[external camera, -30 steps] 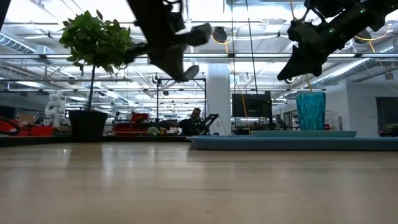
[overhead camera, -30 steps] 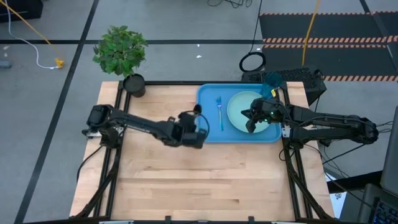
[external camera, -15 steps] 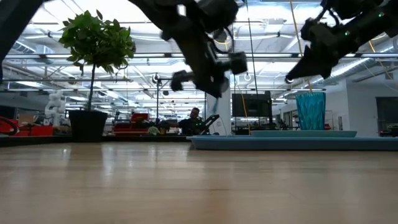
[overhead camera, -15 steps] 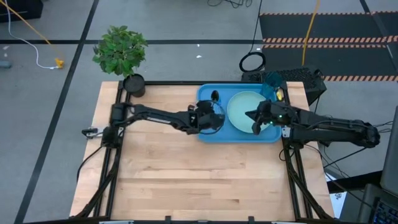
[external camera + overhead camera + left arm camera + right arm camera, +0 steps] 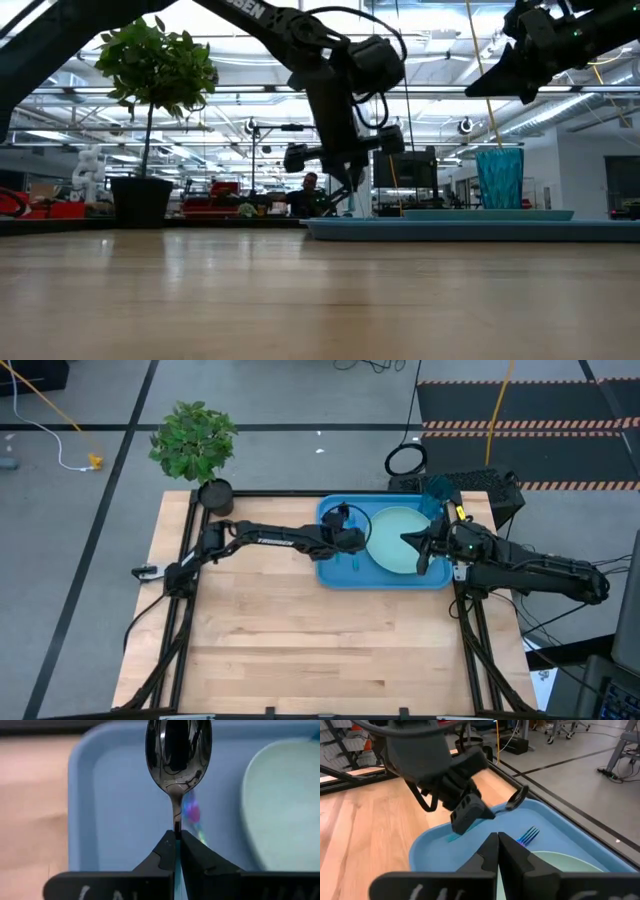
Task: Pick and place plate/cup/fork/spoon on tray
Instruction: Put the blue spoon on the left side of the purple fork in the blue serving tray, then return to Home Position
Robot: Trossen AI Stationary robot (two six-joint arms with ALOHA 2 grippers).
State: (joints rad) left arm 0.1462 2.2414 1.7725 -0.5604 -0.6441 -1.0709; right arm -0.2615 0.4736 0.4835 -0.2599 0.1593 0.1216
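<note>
Spoon-placing step — left gripper (image 5: 177, 842) clamped on spoon (image 5: 178, 757) handle, above tray (image 5: 335, 575) beside fork (image 5: 528, 836). Next: lower, release flat. Right gripper (image 5: 498, 845) pinched empty, above plate (image 5: 392, 538).

— What surrounds the pale wooden plank table (image 5: 300, 640)?

— A grey concrete floor (image 5: 90, 560) crossed by dark lines, with black matting edged in orange-and-white hazard stripes (image 5: 520, 426) beyond the far right corner. A leafy green plant in a black pot (image 5: 197, 444) stands at the far left corner.

— And farther back?

— A wide workshop hall with bright ceiling lights (image 5: 420, 20), a white pillar (image 5: 351, 150) and a dark monitor screen (image 5: 402, 168).
</note>
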